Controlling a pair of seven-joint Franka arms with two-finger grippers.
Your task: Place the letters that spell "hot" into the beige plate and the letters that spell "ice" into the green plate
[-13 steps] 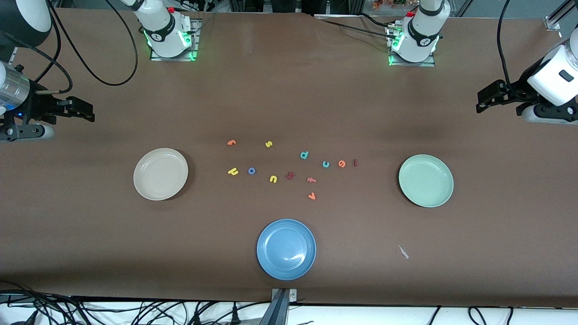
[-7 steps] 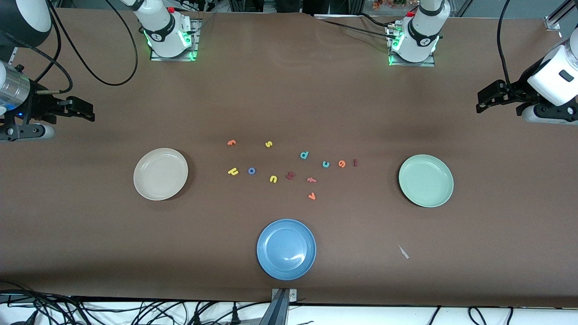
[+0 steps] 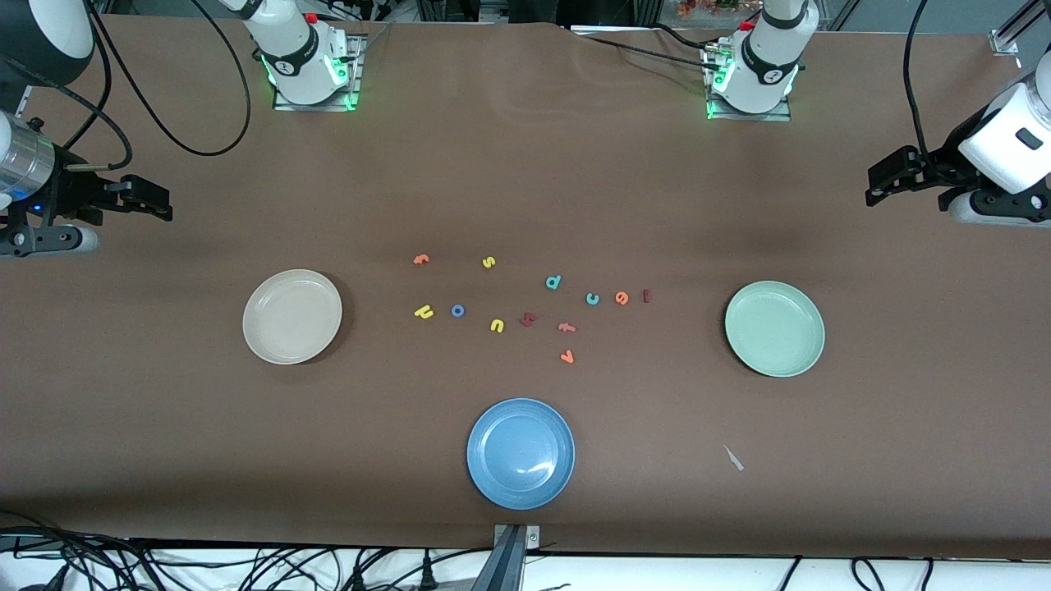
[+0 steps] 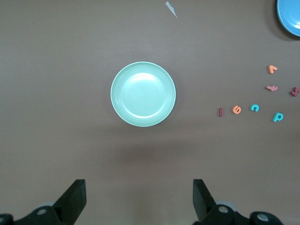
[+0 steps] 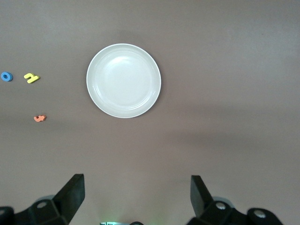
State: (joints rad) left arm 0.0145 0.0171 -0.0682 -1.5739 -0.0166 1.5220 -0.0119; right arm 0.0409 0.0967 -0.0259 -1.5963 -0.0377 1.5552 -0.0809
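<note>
The blue plate (image 3: 520, 453) is sitting nearest the front camera, and I am taking it as my landmark on the brown counter (image 3: 164, 427). Farther from the camera than the blue plate, the foam letters are lying loose in a scattered cluster. The yellow "h" (image 3: 424, 311) and the blue "o" (image 3: 457, 310) are lying side by side, toward the right arm's end from the blue plate, with the bright orange "t" (image 3: 420, 259) farther from the camera again. Toward the left arm's end from the blue plate, the teal "c" (image 3: 592, 298), the orange "e" (image 3: 621, 298) and the dark red "i" (image 3: 646, 295) are lying in a row.

The beige plate (image 3: 292, 316) is resting well apart from the blue plate toward the right arm's end, and the green plate (image 3: 774, 328) well apart toward the left arm's end; no letter is lying in either.

My right end effector (image 3: 156, 205) is hanging released over the counter's edge at the right arm's end, fingers (image 5: 70, 194) spread wide, gripping nothing. My left end effector (image 3: 883, 185) is hanging released at the left arm's end, fingers (image 4: 72, 199) equally spread. Both arms are waiting.
</note>
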